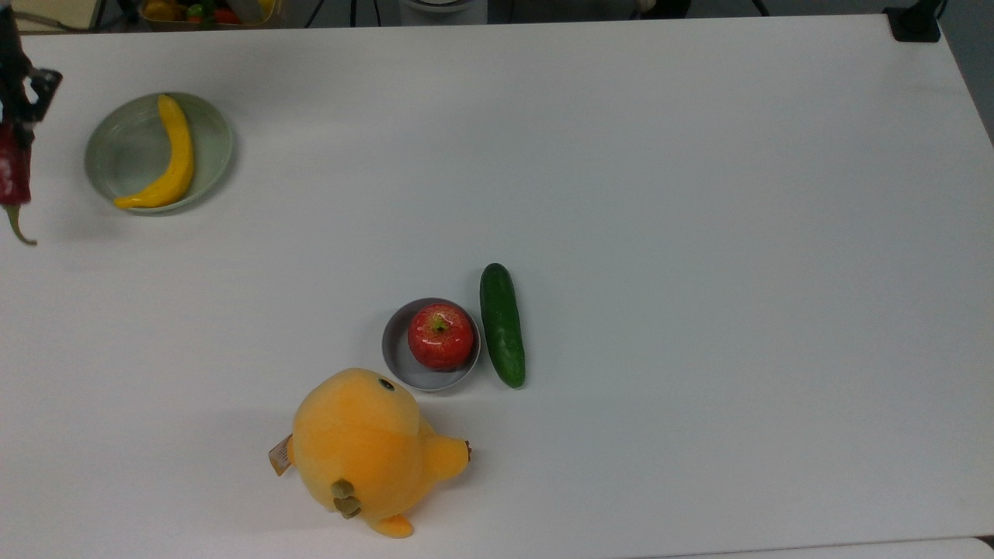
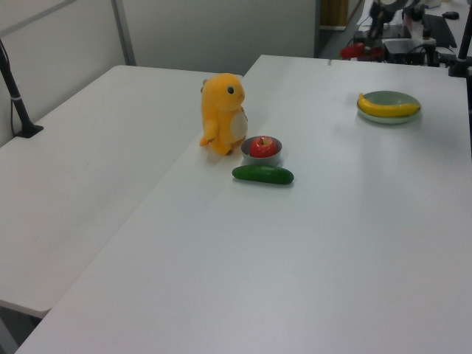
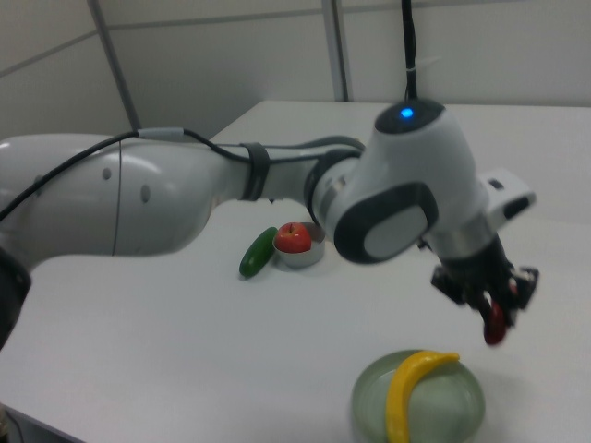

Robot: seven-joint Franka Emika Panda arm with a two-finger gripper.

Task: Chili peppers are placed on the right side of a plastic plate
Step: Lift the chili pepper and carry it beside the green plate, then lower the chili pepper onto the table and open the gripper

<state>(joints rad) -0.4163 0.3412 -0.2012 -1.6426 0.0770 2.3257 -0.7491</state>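
At the top view's far left edge the hand is closed on the chili, which hangs stem-down, clear of the desk. Just to its right in the top view sits the plate, with a banana lying along its right half and its left half bare. In the right view the hand holds the chili above and beyond the plate's rim, not yet over it.

Further right in the top view, well away, are a plush toy, a grey dish holding an apple, and a cucumber just beside the dish.

Risks, as I judge them: the grip is on one end only, so the dangling chili could swing or slip while carried. The banana already takes one half of the plate; a release there could leave the chili resting on it or rolling off the rim. Descending low might catch the stem on the rim. Which side counts as "right" depends on viewpoint, so the drop could land on the wrong half.
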